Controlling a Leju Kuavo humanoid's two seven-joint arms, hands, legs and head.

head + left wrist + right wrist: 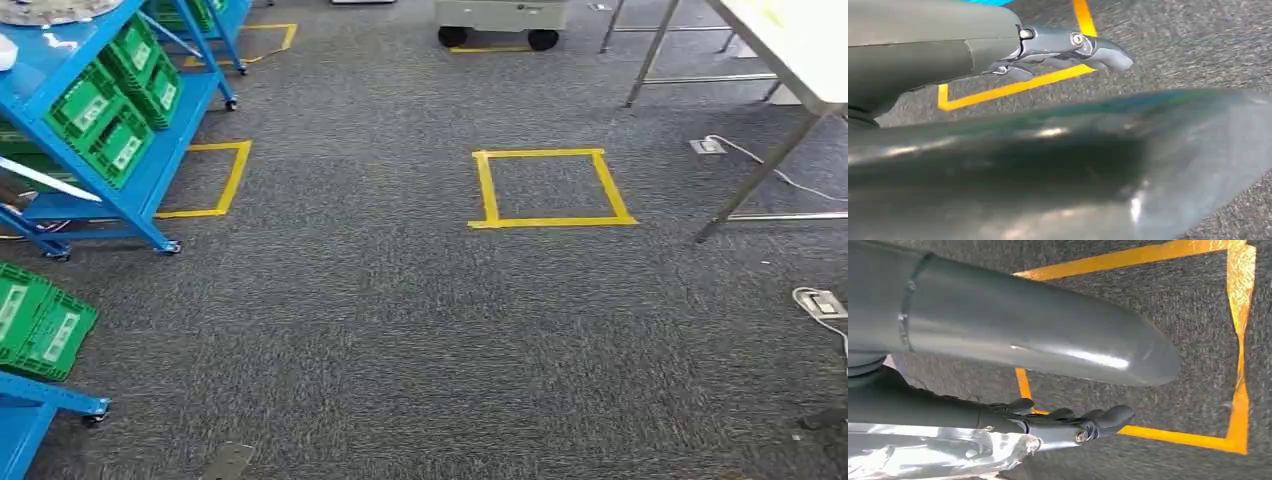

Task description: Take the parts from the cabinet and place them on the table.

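You stood mid-floor: cabinet (110,120) lay front-left, nearer your left hand (1068,47). Table (800,50) sat front-right. Both hands' grip states, incl. right hand (1083,422): can't tell.

1. Two blue shelf racks (120,150), one further back, one nearer (30,405).
2. Four yellow tape squares (550,187) at least partly visible on the floor.
3. Two white floor sockets (708,146).
4. One white tabletop (800,50).

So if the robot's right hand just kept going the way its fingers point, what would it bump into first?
Probably the grey carpet. The right hand hangs over the floor, fingers aimed toward the yellow tape square; nothing else shows in that line, though depth is hard to judge.
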